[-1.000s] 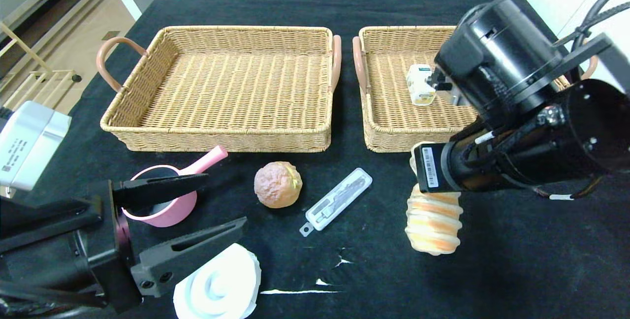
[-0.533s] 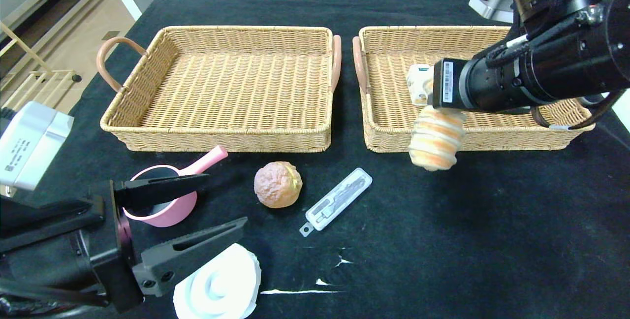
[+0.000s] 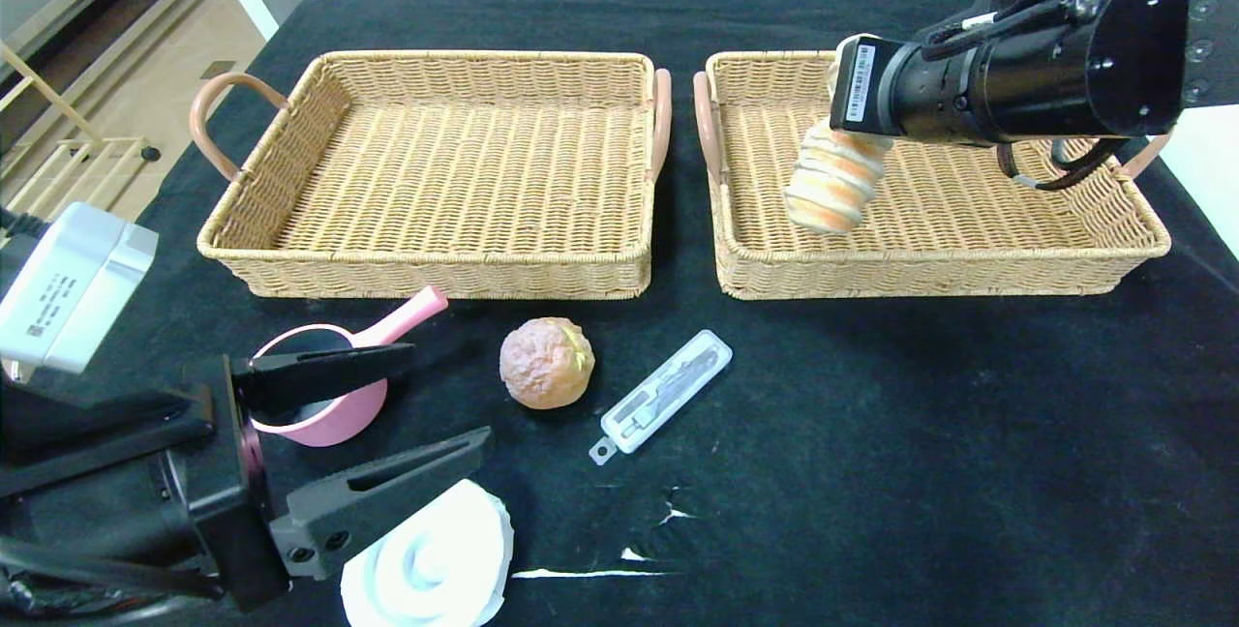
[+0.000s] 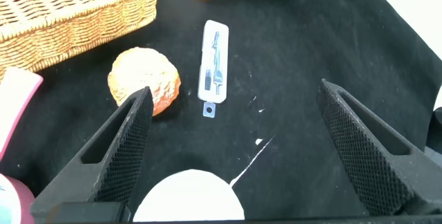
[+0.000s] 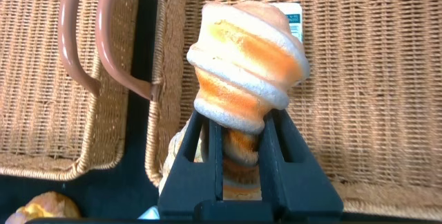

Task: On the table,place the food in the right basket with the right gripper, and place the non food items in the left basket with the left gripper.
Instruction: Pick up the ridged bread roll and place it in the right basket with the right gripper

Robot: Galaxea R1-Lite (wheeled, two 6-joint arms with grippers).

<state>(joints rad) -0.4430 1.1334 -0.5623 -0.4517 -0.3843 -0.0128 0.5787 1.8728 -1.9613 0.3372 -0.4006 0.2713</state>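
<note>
the head view looks forward and down from above, taking in the whole surface and both baskets. the left wrist view sits low and close over the near edge, sharing the bun and packaged tool. the right wrist view peers closely down into the right basket.

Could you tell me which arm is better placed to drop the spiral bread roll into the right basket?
The right: the right gripper already grips the spiral bread roll above the right basket; the left gripper waits open by the pink cup.
</note>
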